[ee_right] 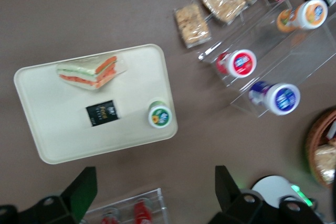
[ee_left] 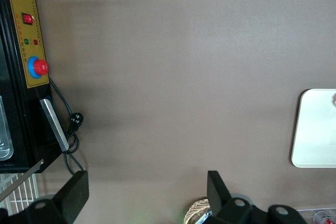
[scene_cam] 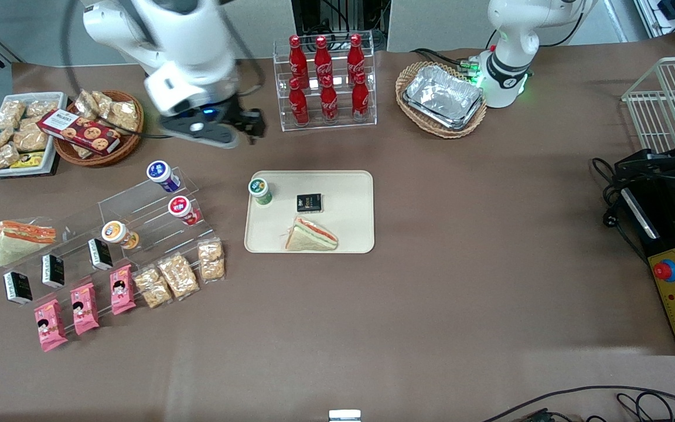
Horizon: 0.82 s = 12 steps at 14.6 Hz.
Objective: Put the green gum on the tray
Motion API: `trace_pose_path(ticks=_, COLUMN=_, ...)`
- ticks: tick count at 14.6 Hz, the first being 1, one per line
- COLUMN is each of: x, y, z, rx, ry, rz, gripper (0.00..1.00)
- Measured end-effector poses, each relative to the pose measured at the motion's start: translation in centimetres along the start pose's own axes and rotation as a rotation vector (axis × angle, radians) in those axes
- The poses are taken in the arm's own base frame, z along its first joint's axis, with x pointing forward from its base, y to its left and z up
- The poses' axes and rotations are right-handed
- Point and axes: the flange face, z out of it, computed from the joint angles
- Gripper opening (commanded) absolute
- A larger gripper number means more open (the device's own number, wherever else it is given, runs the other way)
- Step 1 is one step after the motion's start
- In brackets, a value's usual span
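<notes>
1. Brown table cloth (scene_cam: 431,293) fills the front view. Large cream-beige rectangular tray (scene_cam: 349,234) sits mid-table w/ the small green gum bottle, white lid up (scene_cam: 259,190), upright in its corner nearest the working arm. Black square packet (scene_cam: 309,203) & wrapped triangular sandwich (scene_cam: 312,235) share the tray, both apart from the gum. Right arm's gripper (scene_cam: 254,124) hangs above bare cloth, farther from the camera than the gum, clear of it & holding nothing.

2. Left wrist view: only one rounded end of the tray (ee_left: 315,129) shows on the cloth.

3. Right wrist view: black fingers (ee_right: 81,190) spread wide apart. Gum (ee_right: 159,114) stands on the tray (ee_right: 63,145) near its rim, between & below the fingertips, untouched. Blue-purple bottle (ee_right: 276,98) & red bottle (ee_right: 237,63) lie on a clear stepped rack (ee_right: 294,51), well off the tray.
</notes>
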Motion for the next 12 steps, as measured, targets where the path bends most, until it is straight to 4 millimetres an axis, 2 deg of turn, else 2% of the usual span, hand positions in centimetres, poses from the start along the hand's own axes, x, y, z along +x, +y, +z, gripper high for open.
trace_pose_path(ticks=3, x=3.9, y=7.2, z=-1.1, rx=0.008, ry=-0.008, rz=-0.093, gripper=1.00)
trace_pose_path(ticks=8, x=11.0, y=20.2, z=-0.6, rx=0.056, ry=-0.029, rz=-0.240, gripper=1.00)
trace_pose_path(ticks=10, x=12.6, y=23.5, z=-0.3, rx=0.071, ry=-0.023, rz=-0.277, gripper=1.00)
trace_pose_path(ticks=12, x=13.7, y=25.5, z=0.1, rx=0.078, ry=-0.009, rz=-0.293, gripper=1.00)
